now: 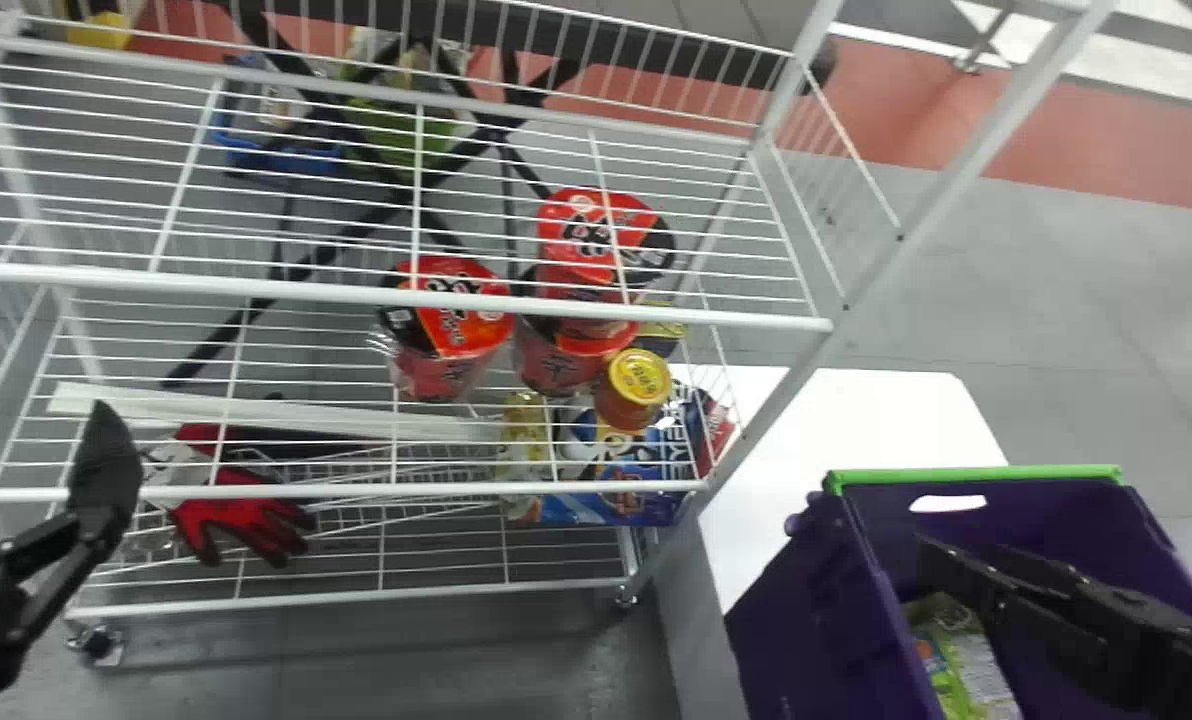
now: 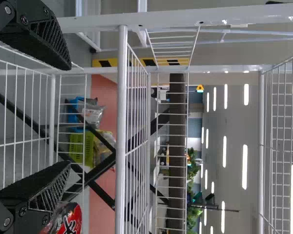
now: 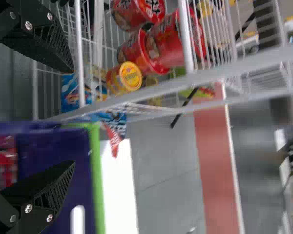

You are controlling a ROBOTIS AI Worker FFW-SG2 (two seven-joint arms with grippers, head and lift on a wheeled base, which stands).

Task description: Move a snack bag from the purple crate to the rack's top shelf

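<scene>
From my station I had the right end effector (image 1: pixel 996 590) over the open top of the purple crate (image 1: pixel 796 610), at the near right. It was released, its two fingers spread apart with nothing held between them. I couldn't tell how far down into the crate it reached.

The snack bags were in the crate: I made out a green-and-white packet (image 1: pixel 966 670) low inside and a red packet (image 3: pixel 5 168). I couldn't tell which of them was the one meant for the move. The crate's far rim was green, and the white bench (image 1: pixel 856 410) extended beyond it.

My left end effector (image 1: pixel 101 480) was at the near left, in front of the rack (image 1: pixel 961 170), also released, fingers wide apart and holding nothing.

Beneath the front bar of the top shelf (image 1: pixel 356 293), I saw red tubs (image 1: pixel 446 330) toward the right on the shelf below, with a yellow-lidded jar (image 1: pixel 636 385) just beside them. Lower in the rack were a blue box (image 1: pixel 606 505) at the right and a red glove (image 1: pixel 246 520) at the left. A green basket (image 2: pixel 80 146) was on the far side of the rack.
</scene>
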